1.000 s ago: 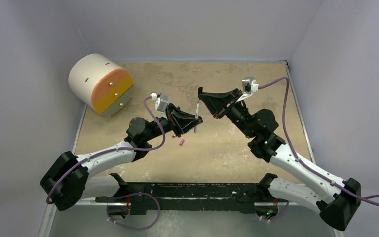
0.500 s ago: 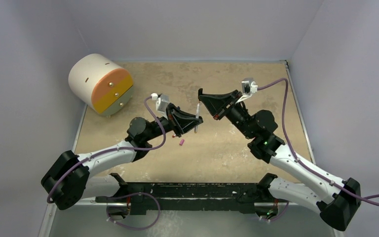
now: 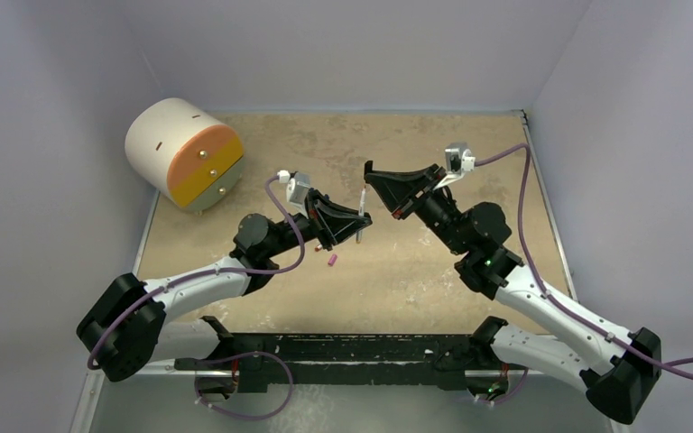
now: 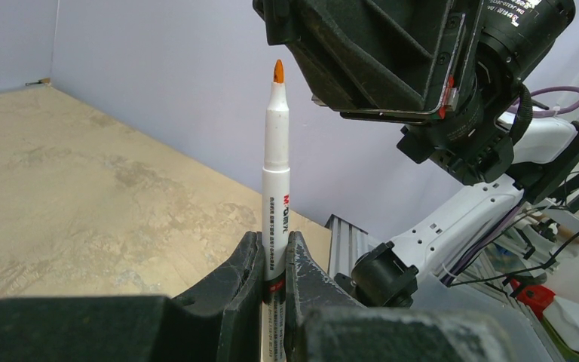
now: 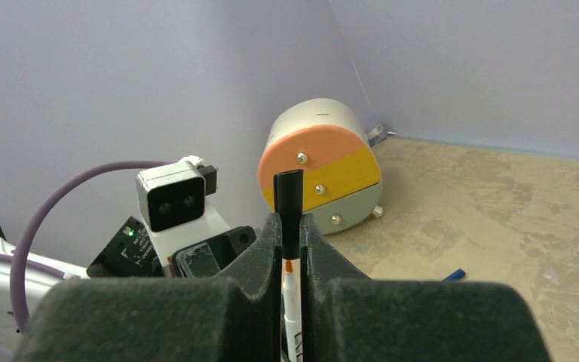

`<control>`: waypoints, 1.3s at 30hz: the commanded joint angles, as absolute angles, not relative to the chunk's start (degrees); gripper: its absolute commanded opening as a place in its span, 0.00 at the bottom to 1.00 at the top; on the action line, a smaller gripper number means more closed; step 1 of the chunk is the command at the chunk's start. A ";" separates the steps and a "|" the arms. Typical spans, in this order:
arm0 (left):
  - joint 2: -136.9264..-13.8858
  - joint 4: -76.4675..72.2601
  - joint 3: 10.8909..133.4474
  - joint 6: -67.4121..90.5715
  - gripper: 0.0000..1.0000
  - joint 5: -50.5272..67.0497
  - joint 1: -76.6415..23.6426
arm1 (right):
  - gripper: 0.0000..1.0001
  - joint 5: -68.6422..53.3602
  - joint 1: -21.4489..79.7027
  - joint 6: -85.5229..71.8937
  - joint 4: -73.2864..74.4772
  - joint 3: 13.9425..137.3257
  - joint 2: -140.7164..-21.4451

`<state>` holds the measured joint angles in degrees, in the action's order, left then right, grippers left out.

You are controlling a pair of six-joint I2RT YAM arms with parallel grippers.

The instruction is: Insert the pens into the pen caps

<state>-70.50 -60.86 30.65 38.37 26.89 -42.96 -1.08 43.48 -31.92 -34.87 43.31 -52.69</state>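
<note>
soft, even, fairly bright light fills all three views; the plain lilac walls (image 3: pixel 343 45) show no glare. only a faint shadow sits under the cream and orange drum-shaped cylinder (image 3: pixel 183 153) on the mottled tan tabletop (image 3: pixel 397 271). the thin white pen with an orange tip (image 4: pixel 276 158) and the stubby black pen cap (image 5: pixel 287 192) are crisp, while the black bodies of the left gripper (image 4: pixel 274 249) and right gripper (image 5: pixel 287 222) blur at the bottom edge.
</note>
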 commanded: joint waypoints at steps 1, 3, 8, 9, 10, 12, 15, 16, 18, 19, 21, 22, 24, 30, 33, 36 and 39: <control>-70.35 -64.78 31.82 38.23 0.00 27.14 -43.42 | 0.00 -2.02 43.39 -30.80 -37.88 45.79 -51.65; -70.23 -64.82 31.82 38.19 0.00 26.95 -43.36 | 0.00 -2.02 43.33 -30.76 -37.55 45.71 -51.84; -70.23 -64.92 32.24 38.24 0.00 26.73 -43.36 | 0.00 -1.34 43.33 -31.32 -38.94 44.49 -52.23; -70.22 -64.88 32.38 38.28 0.00 26.70 -43.38 | 0.00 -1.37 43.33 -31.48 -39.60 44.16 -52.41; -70.30 -64.89 32.47 38.31 0.00 26.74 -43.36 | 0.00 -1.32 43.33 -31.73 -39.78 43.99 -52.50; -70.39 -64.91 32.66 38.32 0.00 26.80 -43.37 | 0.00 -1.46 43.33 -32.01 -40.06 43.73 -52.55; -70.58 -64.91 32.78 38.30 0.00 26.81 -43.38 | 0.00 -1.71 43.33 -32.24 -40.08 43.52 -52.44; -70.72 -64.87 32.87 38.32 0.00 26.81 -43.45 | 0.00 -1.80 43.33 -32.33 -40.08 43.44 -52.47; -70.80 -64.94 32.87 38.32 0.00 26.72 -43.38 | 0.00 -2.05 43.33 -32.55 -40.01 43.18 -52.47; -70.85 -65.09 32.83 38.40 0.00 26.65 -43.34 | 0.00 -2.22 43.33 -32.63 -39.97 42.98 -52.54; -70.88 -65.32 32.80 38.41 0.00 26.42 -43.42 | 0.00 -2.37 43.33 -32.89 -40.11 42.46 -52.56; -70.87 -65.30 32.79 38.41 0.00 26.37 -43.40 | 0.00 -2.37 43.37 -33.13 -40.26 42.19 -52.53; -71.01 -65.30 32.95 38.45 0.00 26.44 -43.41 | 0.00 -2.42 43.34 -33.43 -40.65 41.65 -52.53; -71.00 -65.13 32.81 38.37 0.00 26.00 -43.41 | 0.00 -2.98 43.34 -33.94 -41.20 41.51 -52.84; -70.85 -65.34 32.78 38.41 0.00 25.93 -43.38 | 0.00 -2.99 43.33 -33.95 -40.99 41.36 -52.88; -70.80 -65.28 32.78 38.41 0.00 25.72 -43.41 | 0.00 -3.15 43.35 -34.17 -41.07 41.07 -52.69; -70.66 -65.05 32.70 38.32 0.00 25.17 -43.41 | 0.00 -3.25 43.33 -34.19 -41.01 40.87 -52.63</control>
<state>-71.16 -62.00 30.65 38.39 26.26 -43.20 -2.24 43.44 -33.87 -37.67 40.97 -53.19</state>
